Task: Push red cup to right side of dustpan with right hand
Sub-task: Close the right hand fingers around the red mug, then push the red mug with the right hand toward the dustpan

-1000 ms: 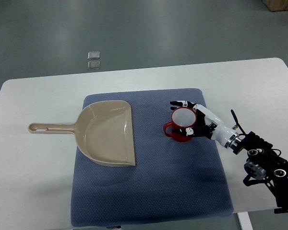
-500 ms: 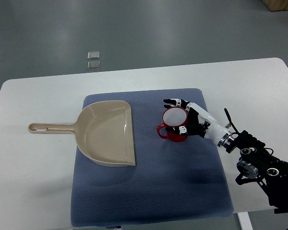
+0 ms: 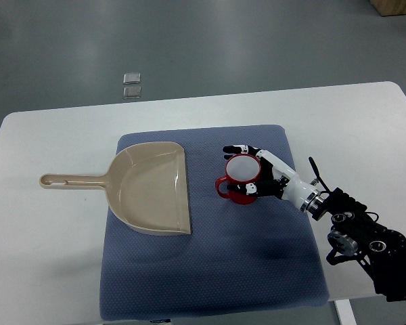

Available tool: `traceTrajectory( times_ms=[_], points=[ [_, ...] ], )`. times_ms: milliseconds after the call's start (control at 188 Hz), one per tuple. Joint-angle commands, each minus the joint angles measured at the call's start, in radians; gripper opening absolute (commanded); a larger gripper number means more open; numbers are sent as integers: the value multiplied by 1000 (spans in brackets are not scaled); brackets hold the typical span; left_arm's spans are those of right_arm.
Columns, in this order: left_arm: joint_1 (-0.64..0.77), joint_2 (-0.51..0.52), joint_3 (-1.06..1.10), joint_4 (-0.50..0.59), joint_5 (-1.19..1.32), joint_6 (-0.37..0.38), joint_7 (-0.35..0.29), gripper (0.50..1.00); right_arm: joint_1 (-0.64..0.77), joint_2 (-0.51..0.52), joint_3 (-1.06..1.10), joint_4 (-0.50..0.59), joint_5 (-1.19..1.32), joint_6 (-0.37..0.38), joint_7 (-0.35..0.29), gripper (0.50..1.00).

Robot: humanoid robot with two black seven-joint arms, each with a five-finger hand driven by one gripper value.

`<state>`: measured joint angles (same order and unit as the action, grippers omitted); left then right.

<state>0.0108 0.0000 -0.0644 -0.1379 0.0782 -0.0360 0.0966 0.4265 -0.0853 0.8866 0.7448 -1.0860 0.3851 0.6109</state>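
Red ceramic cup (image 3: 241,179) sits cradled in the right hand's (image 3: 265,177) curled fingers; best push low, steadily left toward the beige plastic dustpan (image 3: 152,187).

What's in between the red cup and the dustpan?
Nothing but bare blue mat, seen in the top view, between the red cup and the dustpan.

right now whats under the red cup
The red cup stands on the blue mat, which covers the white table. The mat directly beneath the cup is hidden.

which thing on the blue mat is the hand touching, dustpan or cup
The red cup: the right hand wraps its right side. The beige dustpan lies apart, left.
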Motion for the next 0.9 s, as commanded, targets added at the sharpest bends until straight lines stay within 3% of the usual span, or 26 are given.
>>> traceTrajectory(
  times_ms=[0, 457, 893],
  points=[
    [0, 0, 0, 0, 0, -1, 0, 1000, 0, -1, -5, 1, 0, 0, 0, 793],
    [0, 0, 0, 0, 0, 1, 0, 1000, 2, 35, -5, 1, 0, -20, 0, 782],
    [0, 0, 0, 0, 0, -1, 0, 1000, 15, 78, -64, 2, 0, -95, 0, 791]
  ],
)
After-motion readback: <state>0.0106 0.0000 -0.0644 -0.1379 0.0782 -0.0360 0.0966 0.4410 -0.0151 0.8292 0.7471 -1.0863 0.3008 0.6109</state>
